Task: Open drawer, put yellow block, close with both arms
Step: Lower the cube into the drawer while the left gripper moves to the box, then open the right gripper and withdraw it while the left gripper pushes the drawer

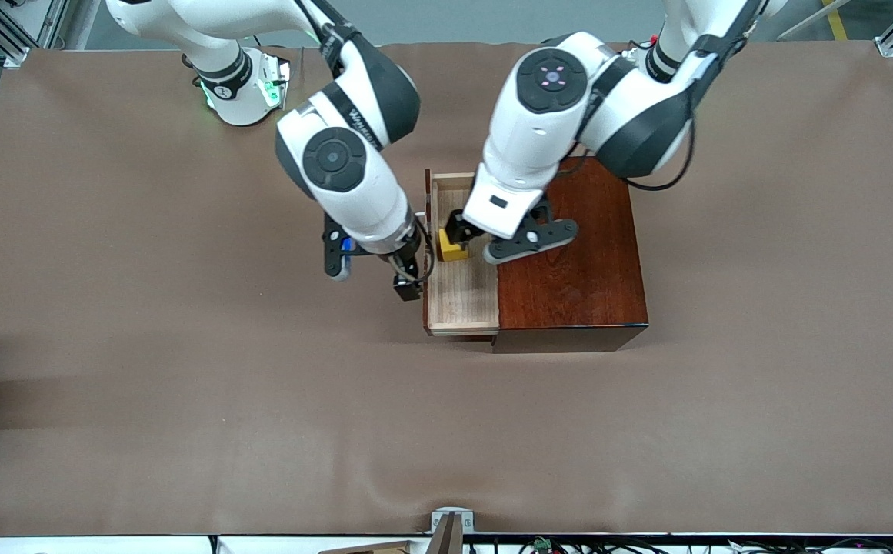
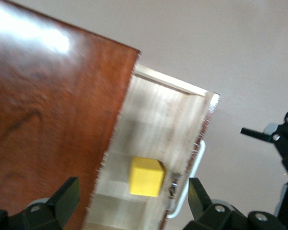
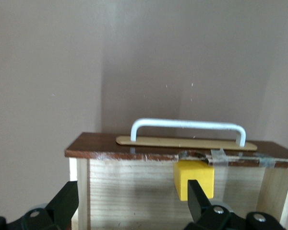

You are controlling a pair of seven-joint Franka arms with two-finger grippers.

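Brown cloth tabletop (image 1: 146,369) carries a glossy mahogany box (image 1: 584,261). Its pale wood drawer (image 1: 461,304) stands pulled out toward the right arm's end, white bar handle (image 3: 187,125) outward. The small yellow cube (image 1: 452,248) rests inside. Left pincer (image 1: 458,229) hovers over it, spread wide, empty. Right pincer (image 1: 408,285), wide open and empty, sits just beside the drawer front, better placed to push.

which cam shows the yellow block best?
Left wrist view: the yellow block lies in full sight on the floor of the open drawer. Right wrist view shows it from the side, partly covered by a finger. Front view: the left arm partly hides it.
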